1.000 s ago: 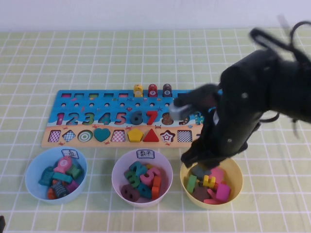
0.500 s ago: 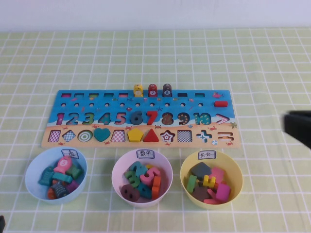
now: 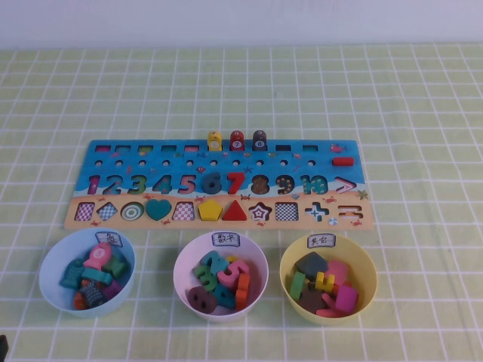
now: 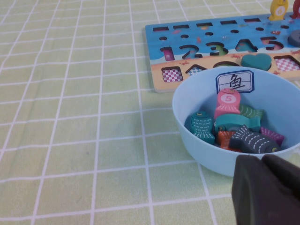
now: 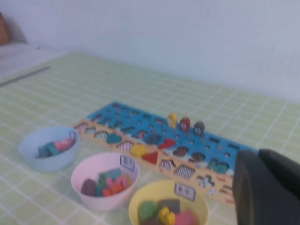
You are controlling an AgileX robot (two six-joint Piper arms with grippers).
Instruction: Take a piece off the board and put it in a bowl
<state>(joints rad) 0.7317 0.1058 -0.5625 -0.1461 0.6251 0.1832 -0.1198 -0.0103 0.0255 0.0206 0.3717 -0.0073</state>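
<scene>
The piece [image 3: 325, 282], a small yellow equals sign, lay inside the yellow bowl [image 3: 367, 264] toward the near right corner of the worktop. It sat among a green block, a dark pentagon-like block and pink pieces, and no gripper touched it or was close to it. The high view showed neither arm over the worktop. The left gripper [image 4: 267, 190] appeared only as a dark mass cut off at the corner of its own wrist view, just outside the near wall of the light blue bowl [image 3: 47, 264] by the near left corner. The right gripper [image 5: 267, 187] was likewise a cropped dark shape in its wrist view, well apart from the bowl and set back from the near right side. Whether either gripper was released or clenched could not be told. The board [image 3: 226, 160] lay lengthwise across the middle of the worktop, and the pale pink bowl [image 3: 181, 265] stood between the other two along the near edge. In the right wrist view the piece was a soft yellow blob, its two bars impossible to make out.
</scene>
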